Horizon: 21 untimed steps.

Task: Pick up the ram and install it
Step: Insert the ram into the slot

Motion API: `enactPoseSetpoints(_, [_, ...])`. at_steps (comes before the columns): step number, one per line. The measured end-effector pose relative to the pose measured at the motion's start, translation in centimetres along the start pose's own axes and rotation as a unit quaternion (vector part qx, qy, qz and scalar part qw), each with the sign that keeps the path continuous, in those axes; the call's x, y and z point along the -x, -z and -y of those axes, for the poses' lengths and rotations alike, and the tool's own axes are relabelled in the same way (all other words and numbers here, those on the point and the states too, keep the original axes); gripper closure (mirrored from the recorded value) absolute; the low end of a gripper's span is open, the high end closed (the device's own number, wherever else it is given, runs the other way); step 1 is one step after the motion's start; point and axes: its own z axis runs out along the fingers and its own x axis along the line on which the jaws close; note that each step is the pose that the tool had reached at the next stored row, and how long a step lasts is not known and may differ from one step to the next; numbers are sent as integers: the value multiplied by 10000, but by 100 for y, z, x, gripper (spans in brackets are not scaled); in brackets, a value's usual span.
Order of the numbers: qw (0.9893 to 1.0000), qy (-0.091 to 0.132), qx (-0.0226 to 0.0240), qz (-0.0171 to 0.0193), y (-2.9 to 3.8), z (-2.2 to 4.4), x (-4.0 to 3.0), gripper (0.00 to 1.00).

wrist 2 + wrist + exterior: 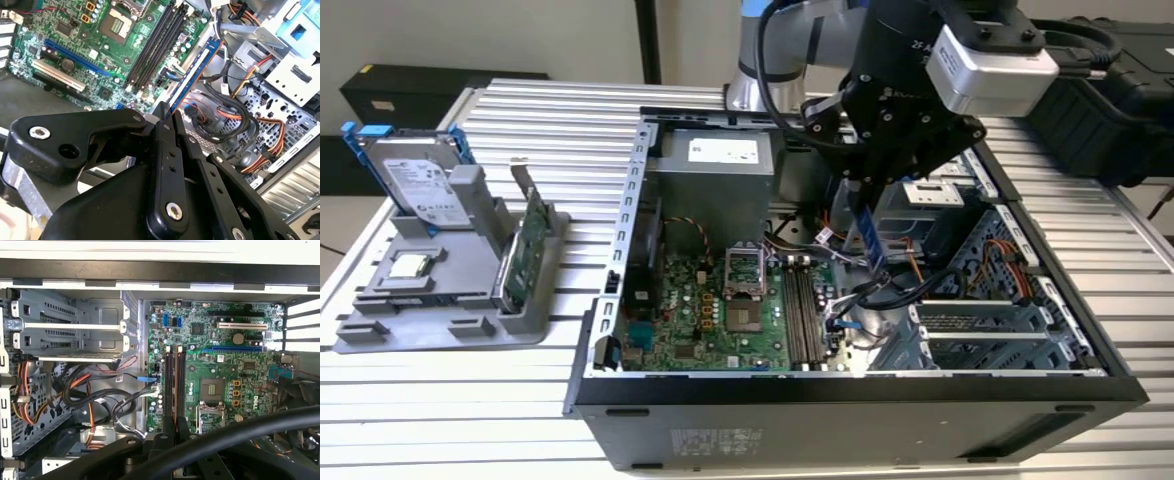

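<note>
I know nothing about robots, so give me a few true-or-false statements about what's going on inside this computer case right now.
1. The end effector is shut on the ram. True.
2. The ram is already seated in the memory slots. False: it hangs above the motherboard, off to one side of the slots.
3. A green card stands in the grey holder outside the case. True.
4. The processor socket has a fan over it. False: it is uncovered.

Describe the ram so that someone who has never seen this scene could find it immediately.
Look at the open computer case on the table, then at the black gripper above its motherboard. The ram is the long, thin blue strip clamped in the jaws, held in the air over the cables. Unlike the black memory slots nearby, it is blue and not seated.
</note>
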Motion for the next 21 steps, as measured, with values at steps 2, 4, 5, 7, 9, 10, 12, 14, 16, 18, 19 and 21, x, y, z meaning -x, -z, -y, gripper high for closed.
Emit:
enactPoseSetpoints(2, [10000,0,0,0,-13,0,-3,100])
enactPoseSetpoints(4, [10000,0,0,0,-26,0,-6,100])
enactPoseSetpoints(5, [10000,0,-1,0,-33,0,-7,100])
enactPoseSetpoints(7, [10000,0,0,0,-45,0,-9,100])
enactPoseSetpoints(9, [10000,0,1,0,-57,0,-11,100])
enactPoseSetpoints(10, [10000,0,0,0,-64,-1,-12,100])
enactPoseSetpoints(12, [10000,0,0,0,-77,0,-14,100])
enactPoseSetpoints(14, [10000,0,0,0,-90,0,-16,100])
enactPoseSetpoints(16, [10000,0,0,0,-103,0,-17,100])
enactPoseSetpoints(18, [10000,0,0,0,-116,0,-19,100])
enactPoseSetpoints(19, [10000,0,1,0,-122,0,-20,100])
enactPoseSetpoints(21, [10000,0,0,0,-135,0,-20,100])
